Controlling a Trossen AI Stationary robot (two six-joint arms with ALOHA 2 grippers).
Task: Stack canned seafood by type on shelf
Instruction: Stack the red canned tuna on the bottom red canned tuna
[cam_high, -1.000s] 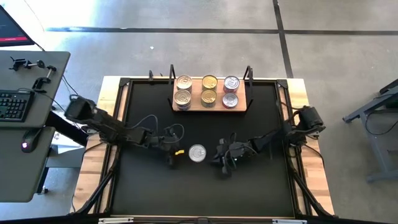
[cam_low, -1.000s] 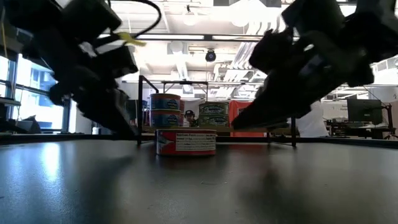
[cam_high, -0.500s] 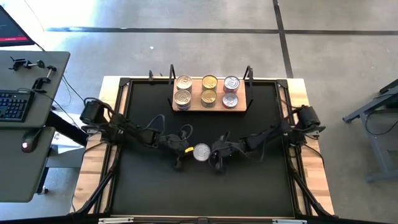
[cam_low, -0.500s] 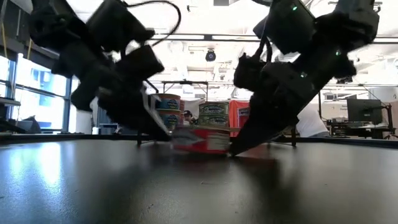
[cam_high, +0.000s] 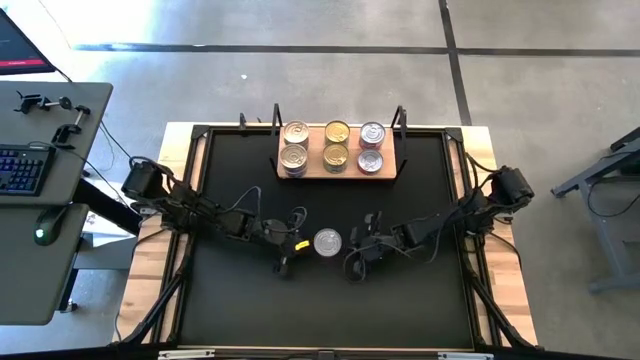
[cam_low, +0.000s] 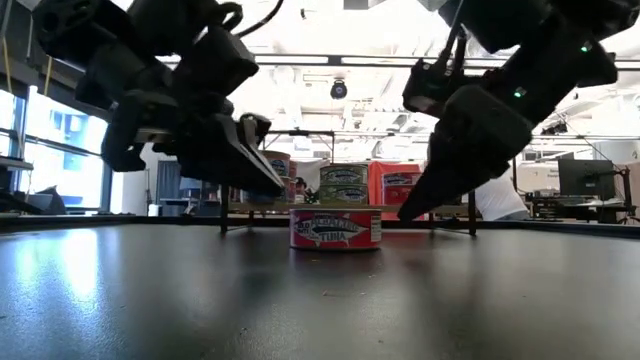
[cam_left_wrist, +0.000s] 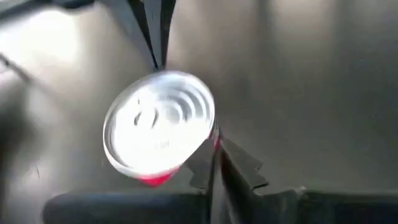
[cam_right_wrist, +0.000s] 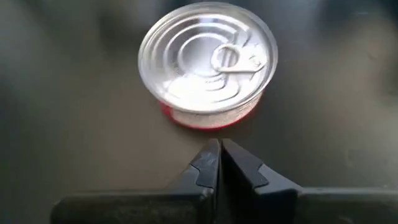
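Lone tin mid-table between both grippers — shelf behind, bearing stacked tins.

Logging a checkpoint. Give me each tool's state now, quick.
Left tool: closed, holding nothing, tips beside the red-labelled tin.
Right tool: closed, holding nothing, just short of the same tin.

I'm in some lab/office space: concrete floor, desk with keyboard, monitors, exposed ceiling lights.
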